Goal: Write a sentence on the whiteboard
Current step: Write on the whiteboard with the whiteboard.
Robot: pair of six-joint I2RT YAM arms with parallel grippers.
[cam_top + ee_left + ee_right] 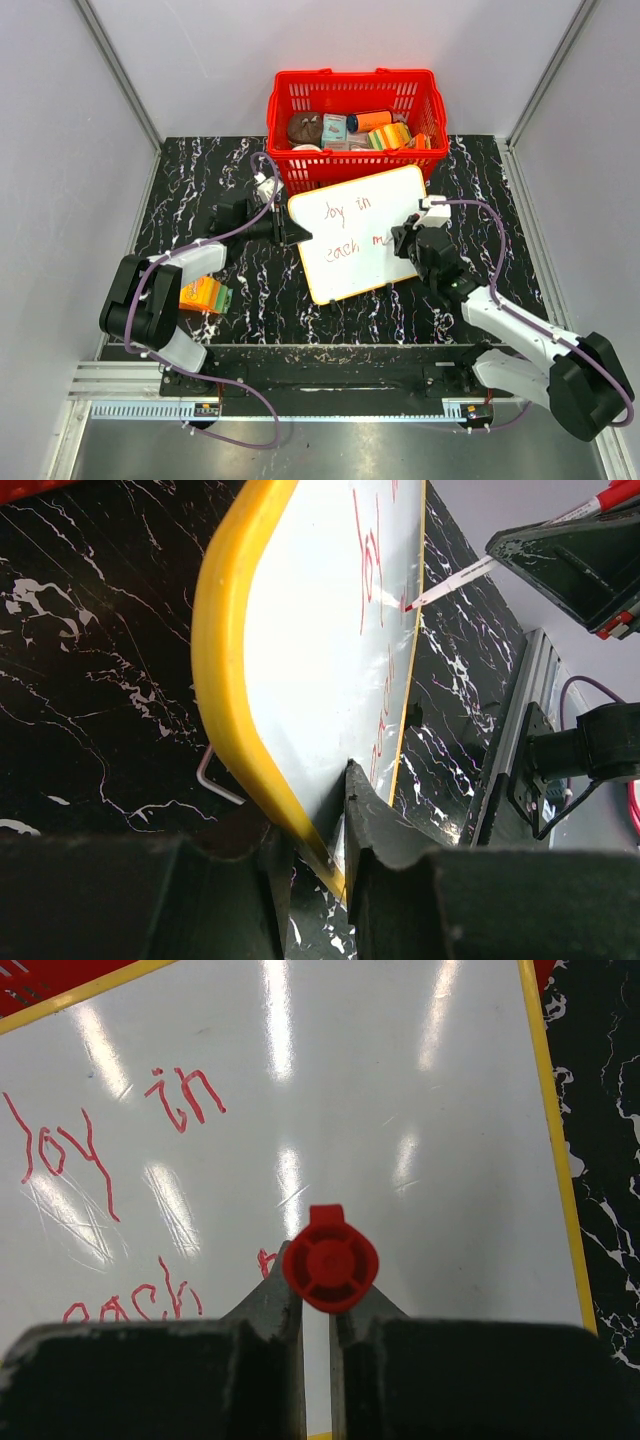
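The whiteboard [358, 232], white with a yellow rim, lies tilted on the black marbled table in front of the red basket. Red handwriting [350, 210] on it reads "joy in" and, below, "each m". My left gripper [290, 230] is shut on the board's left edge, as the left wrist view shows [325, 855]. My right gripper [405, 240] is shut on a red marker [330, 1260], its tip on the board at the end of the second line. The marker tip also shows in the left wrist view [412, 605].
A red basket [357, 95] full of small items stands just behind the board. An orange and green box [204, 294] lies at the front left by my left arm. A bent metal rod shows behind the board's left edge. Grey walls enclose the table.
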